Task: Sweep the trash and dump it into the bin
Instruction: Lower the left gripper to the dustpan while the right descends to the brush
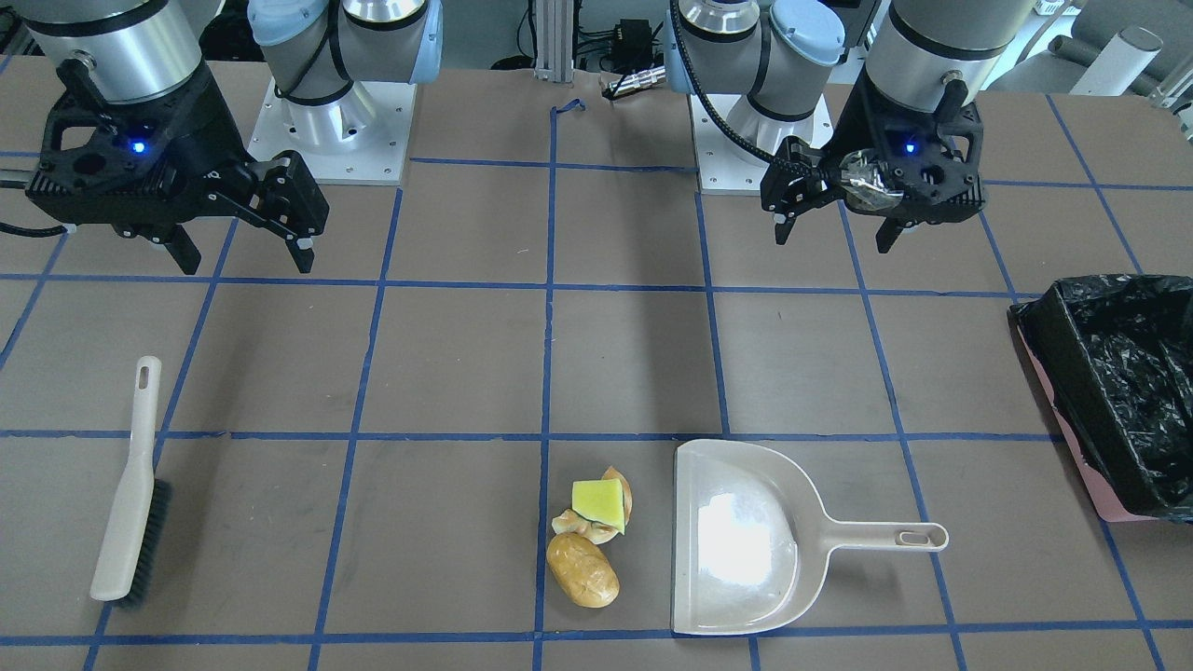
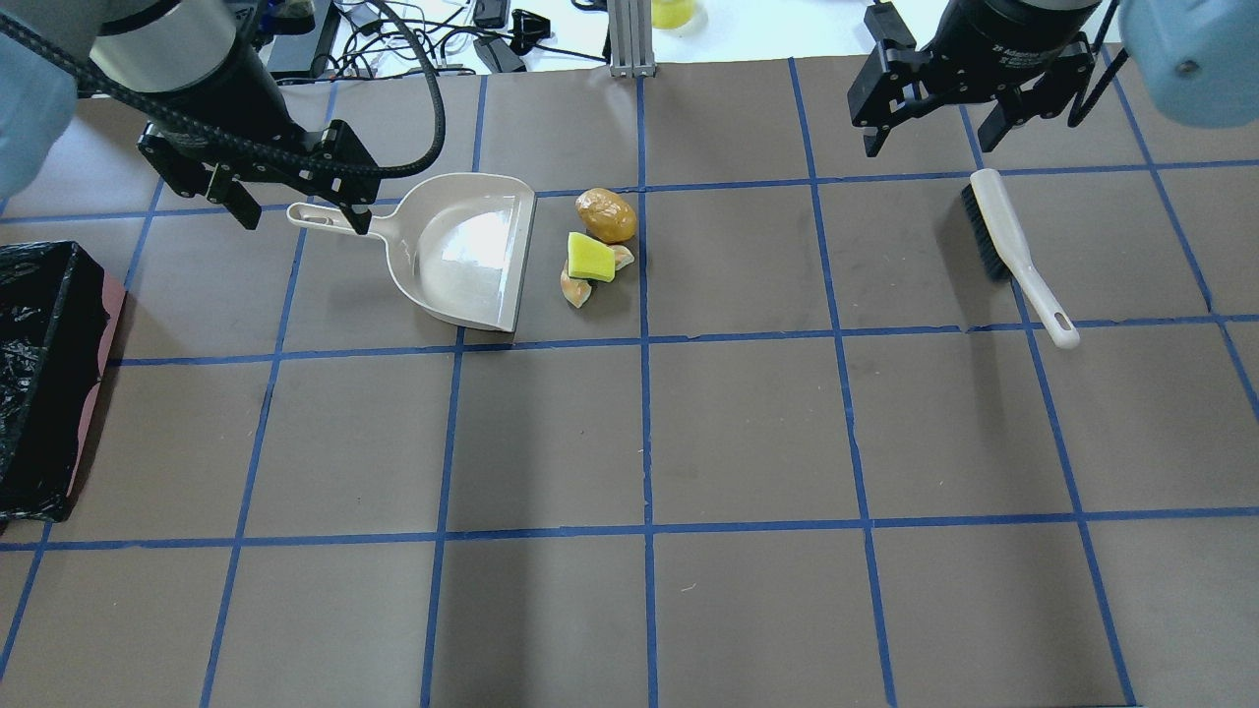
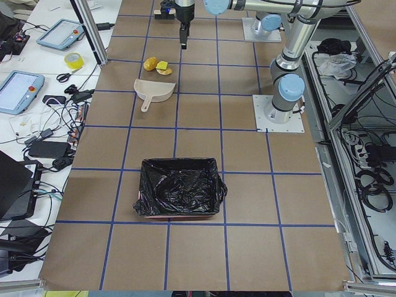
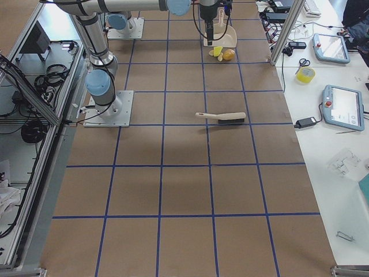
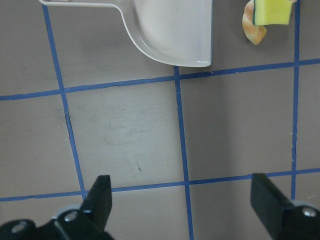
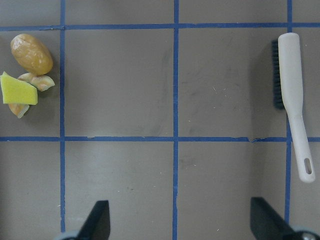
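The trash is a small pile: a golden-brown potato-like lump (image 1: 582, 568), a yellow-green sponge wedge (image 1: 597, 501) and tan peel scraps, also in the overhead view (image 2: 595, 246). A beige dustpan (image 1: 736, 540) lies just beside the pile with its open edge facing it. A beige hand brush (image 1: 130, 485) lies apart on the robot's right side. The pink bin with a black bag (image 1: 1118, 373) stands at the robot's far left. My left gripper (image 1: 832, 231) hangs open and empty, raised, on the robot's side of the dustpan. My right gripper (image 1: 244, 261) hangs open and empty, raised, near the brush (image 2: 1013, 251).
The table is brown, with a blue tape grid. The bin (image 3: 179, 162) sits about one square from the dustpan (image 3: 154, 91) along the table. The arm bases (image 1: 335, 121) stand at the robot's edge. Cables and tablets lie off the table's far side.
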